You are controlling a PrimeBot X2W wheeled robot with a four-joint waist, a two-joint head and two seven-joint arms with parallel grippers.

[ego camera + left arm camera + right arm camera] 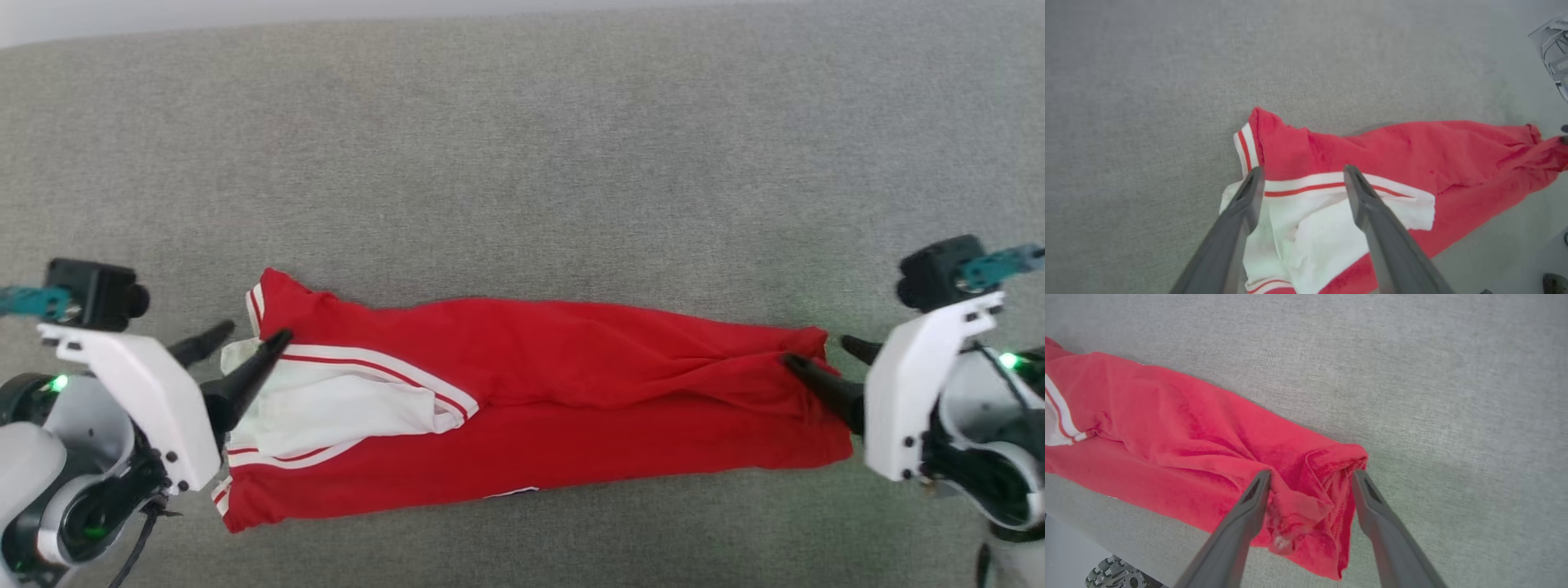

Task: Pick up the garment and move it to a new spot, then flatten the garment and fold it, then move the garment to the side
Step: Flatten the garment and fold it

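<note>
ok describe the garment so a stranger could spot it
On the wide grey fabric surface, look low and centre. The garment is a long folded strip. It's the only red thing there, with a white striped sleeve at its left end.

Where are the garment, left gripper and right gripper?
garment (571, 392), head view, middle of the red body.
left gripper (260, 329), head view, midway between its fingertips, by the white sleeve.
right gripper (816, 349), head view, midway between its fingertips, at the garment's red end.
</note>
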